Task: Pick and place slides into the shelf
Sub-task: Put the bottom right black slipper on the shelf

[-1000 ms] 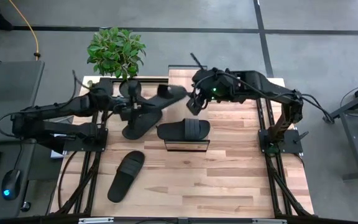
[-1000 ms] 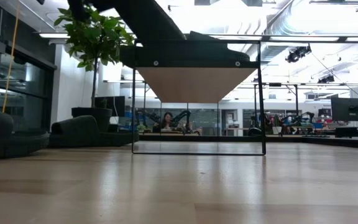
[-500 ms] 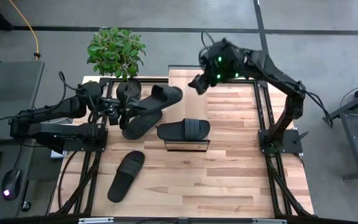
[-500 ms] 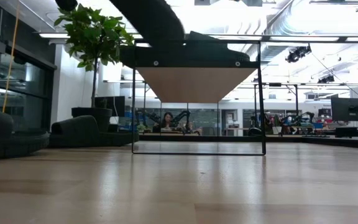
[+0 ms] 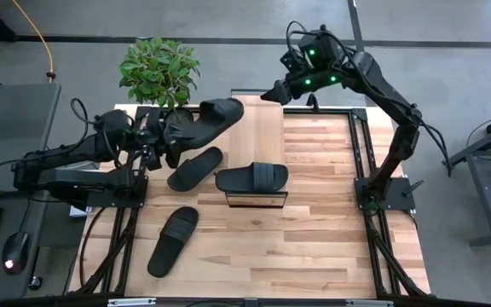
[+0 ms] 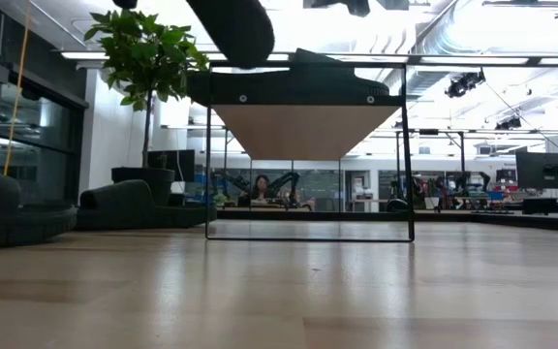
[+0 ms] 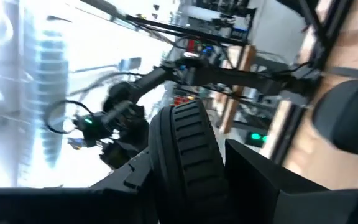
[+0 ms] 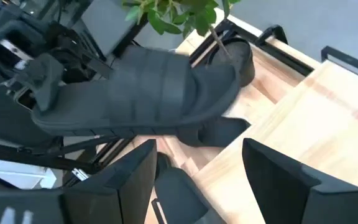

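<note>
At table's far-left edge, left gripper [image 5: 162,136] holds ribbed-strap black slide [image 5: 205,118].

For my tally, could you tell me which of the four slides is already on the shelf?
The slide at the table's middle, lying atop the shelf. Two others lie on the tabletop, and the left gripper holds the fourth aloft.

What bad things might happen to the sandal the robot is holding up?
1. The left hand grips the lifted slide at one end only, so it might tip or slip out.
2. If it falls, it could land on the slide lying right below.
3. The plant stands close by, so a swing might knock its leaves. The right hand is open and near, so it could help.
</note>
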`<state>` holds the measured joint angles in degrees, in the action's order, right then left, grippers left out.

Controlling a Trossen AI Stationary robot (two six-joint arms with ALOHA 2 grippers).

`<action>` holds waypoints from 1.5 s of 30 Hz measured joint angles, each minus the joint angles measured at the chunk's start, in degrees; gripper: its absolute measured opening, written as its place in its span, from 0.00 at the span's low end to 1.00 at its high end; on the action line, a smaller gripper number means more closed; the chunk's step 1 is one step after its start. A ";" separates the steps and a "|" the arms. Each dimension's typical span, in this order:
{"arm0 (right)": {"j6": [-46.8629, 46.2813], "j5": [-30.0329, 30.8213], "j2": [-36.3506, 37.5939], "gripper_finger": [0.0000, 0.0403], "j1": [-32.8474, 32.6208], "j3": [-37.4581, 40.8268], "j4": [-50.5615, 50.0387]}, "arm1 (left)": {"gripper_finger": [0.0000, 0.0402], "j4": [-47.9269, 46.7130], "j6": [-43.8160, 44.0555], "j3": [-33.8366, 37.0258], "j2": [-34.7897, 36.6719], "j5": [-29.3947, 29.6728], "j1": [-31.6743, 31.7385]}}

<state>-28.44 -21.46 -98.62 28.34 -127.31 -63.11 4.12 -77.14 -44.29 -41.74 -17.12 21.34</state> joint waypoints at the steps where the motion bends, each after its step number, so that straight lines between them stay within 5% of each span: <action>1: -0.03 -0.46 -0.24 0.57 0.30 -0.01 -0.17 | 0.37 0.50 -0.94 0.00 0.00 -0.23 0.00; 12: -0.66 -13.30 -4.38 0.57 4.24 0.00 2.93 | 0.41 2.39 -6.47 0.00 -0.09 -1.14 -4.69; 19: -0.07 -19.57 -5.44 0.57 3.96 -0.07 11.01 | 0.40 2.59 -9.68 0.00 -0.60 3.34 -9.16; 38: 0.70 -24.02 -10.33 0.56 -2.71 -0.02 16.00 | 0.40 6.52 -10.27 0.00 -3.72 6.36 -10.54; 45: 2.25 -23.45 -10.30 0.40 -2.89 -0.02 15.81 | 0.40 7.14 -10.20 0.00 -3.93 7.18 -10.56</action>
<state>-26.19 -44.91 -108.92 25.45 -127.33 -47.30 11.25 -87.34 -44.29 -45.67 -9.95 10.79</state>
